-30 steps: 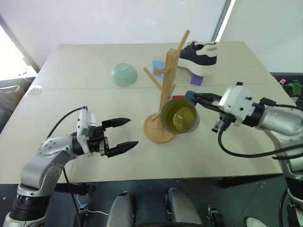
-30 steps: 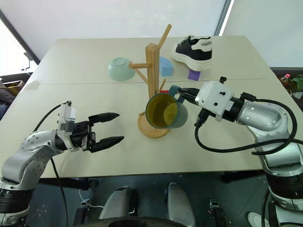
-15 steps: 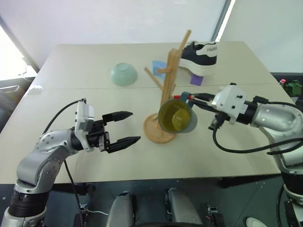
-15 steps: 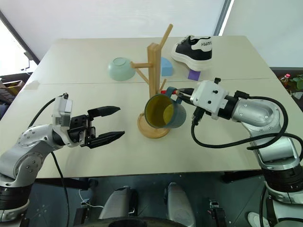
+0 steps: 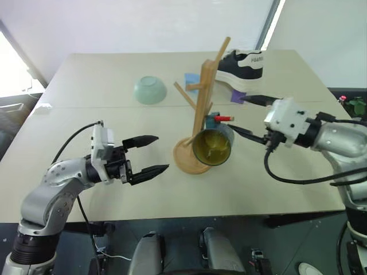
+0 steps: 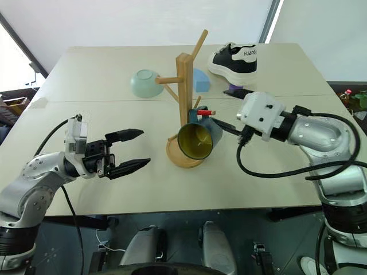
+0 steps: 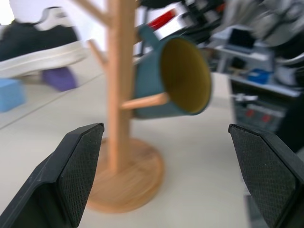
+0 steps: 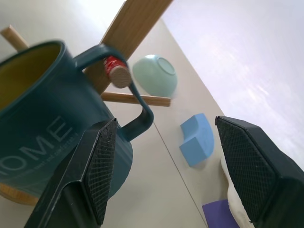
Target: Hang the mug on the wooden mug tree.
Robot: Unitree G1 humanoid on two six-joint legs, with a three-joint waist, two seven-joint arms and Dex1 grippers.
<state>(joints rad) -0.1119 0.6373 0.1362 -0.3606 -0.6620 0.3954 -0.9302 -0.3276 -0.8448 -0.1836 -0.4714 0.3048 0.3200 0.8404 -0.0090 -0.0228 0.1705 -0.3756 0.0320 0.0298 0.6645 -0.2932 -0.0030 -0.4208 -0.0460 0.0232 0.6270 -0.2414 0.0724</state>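
Observation:
The dark teal mug (image 5: 212, 146) with its yellow-green inside hangs by its handle on the red-tipped peg (image 8: 117, 72) of the wooden mug tree (image 5: 201, 103), its mouth tilted toward me and slightly up. My right gripper (image 5: 250, 117) is open just right of the mug, level with the handle (image 8: 138, 112), its fingers spread wide and holding nothing. To the left of the tree's round base (image 6: 179, 154), my left gripper (image 5: 160, 153) is open and empty, pointing at the tree.
Behind the tree on the beige table (image 5: 103, 120) lie an upturned pale mint bowl (image 5: 150, 90), a blue block (image 6: 200, 80), a purple block (image 5: 237, 96) and a black-and-white shoe (image 5: 243, 64). The table's front edge runs close below both arms.
My right gripper opened, let go of the mug's handle and moved only slightly. The mug dropped onto the red-tipped peg and tipped its mouth lower. The left gripper barely shifted.

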